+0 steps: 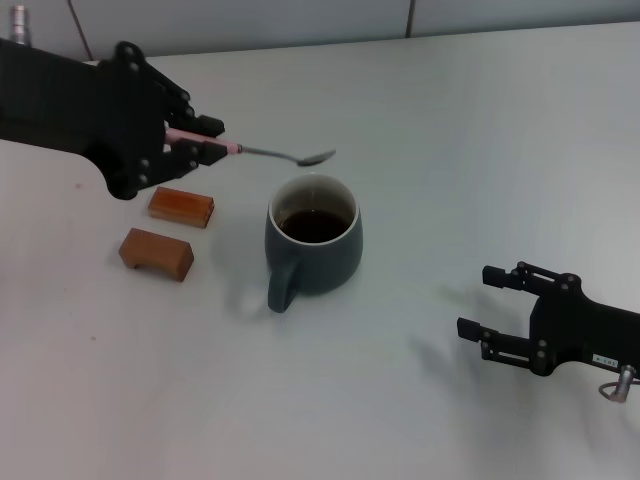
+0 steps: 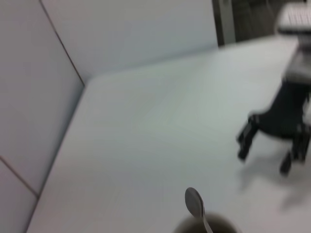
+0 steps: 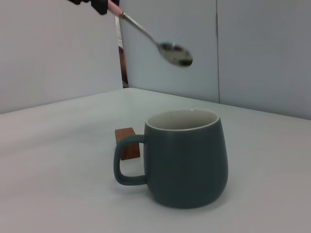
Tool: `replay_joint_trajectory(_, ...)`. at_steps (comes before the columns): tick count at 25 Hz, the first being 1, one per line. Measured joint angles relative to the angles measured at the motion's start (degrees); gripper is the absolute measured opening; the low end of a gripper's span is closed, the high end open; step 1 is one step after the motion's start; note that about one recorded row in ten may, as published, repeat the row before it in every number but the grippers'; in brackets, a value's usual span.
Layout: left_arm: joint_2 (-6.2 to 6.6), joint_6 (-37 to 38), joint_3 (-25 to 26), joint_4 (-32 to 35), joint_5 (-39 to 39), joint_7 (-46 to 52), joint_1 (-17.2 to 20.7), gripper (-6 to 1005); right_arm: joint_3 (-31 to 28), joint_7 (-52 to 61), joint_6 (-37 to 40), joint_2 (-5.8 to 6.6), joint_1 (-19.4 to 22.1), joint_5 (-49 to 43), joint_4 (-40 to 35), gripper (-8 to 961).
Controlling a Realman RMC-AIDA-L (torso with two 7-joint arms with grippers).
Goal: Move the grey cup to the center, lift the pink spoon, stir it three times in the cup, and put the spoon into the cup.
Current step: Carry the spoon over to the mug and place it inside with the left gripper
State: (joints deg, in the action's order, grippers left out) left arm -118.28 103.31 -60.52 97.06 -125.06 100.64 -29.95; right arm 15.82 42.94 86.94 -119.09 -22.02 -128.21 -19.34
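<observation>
The grey cup (image 1: 313, 243) stands upright mid-table with dark brown liquid inside and its handle toward me; it also shows in the right wrist view (image 3: 187, 164). My left gripper (image 1: 205, 140) is shut on the pink spoon (image 1: 285, 154) by its pink handle and holds it tilted bowl-down in the air, its metal bowl just above the cup's far rim. The spoon's bowl shows in the left wrist view (image 2: 195, 203) and in the right wrist view (image 3: 176, 53). My right gripper (image 1: 492, 315) is open and empty, low over the table to the right of the cup.
Two brown wooden blocks (image 1: 181, 206) (image 1: 156, 253) lie on the white table (image 1: 430, 130) left of the cup, below the left arm. One block shows behind the cup in the right wrist view (image 3: 128, 142). A wall runs along the table's far edge.
</observation>
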Motion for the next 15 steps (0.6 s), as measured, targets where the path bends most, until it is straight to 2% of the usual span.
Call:
replay_joint_trajectory(2, -0.17, 0.11, -4.83, 3.76, -4.65, 1.69, -0.95, 136, 0.0, 0.0, -0.29, 0.0, 0.0, 0.0, 0.01, 763)
replay_joint_trajectory(6, -0.35, 0.16, -12.66, 7.09, -11.63, 4.84, -3.13, 136, -0.04, 0.01, -0.59, 0.0, -0.05, 0.0, 0.01, 763)
replay_joint_trajectory(9, -0.68, -0.04, -18.13, 7.54, -16.2, 6.62, -5.04, 136, -0.08, 0.04, -0.67, 0.0, -0.06, 0.0, 0.01, 763)
replay_joint_trajectory(11, -0.73, -0.24, -19.68, 7.6, -17.33, 7.01, -5.53, 136, -0.09, 0.11, -0.73, 0.0, -0.05, 0.0, 0.01, 763)
replay_joint_trajectory(12, -0.8, -1.13, -23.03, 7.75, -19.96, 7.76, -6.56, 136, -0.09, 0.15, -0.76, -0.02, -0.05, -0.01, 0.01, 763)
replay_joint_trajectory(15, -0.8, -1.92, -25.96, 7.35, -22.22, 8.1, -7.68, 136, -0.09, 0.29, -0.81, -0.08, -0.04, -0.02, 0.07, 763)
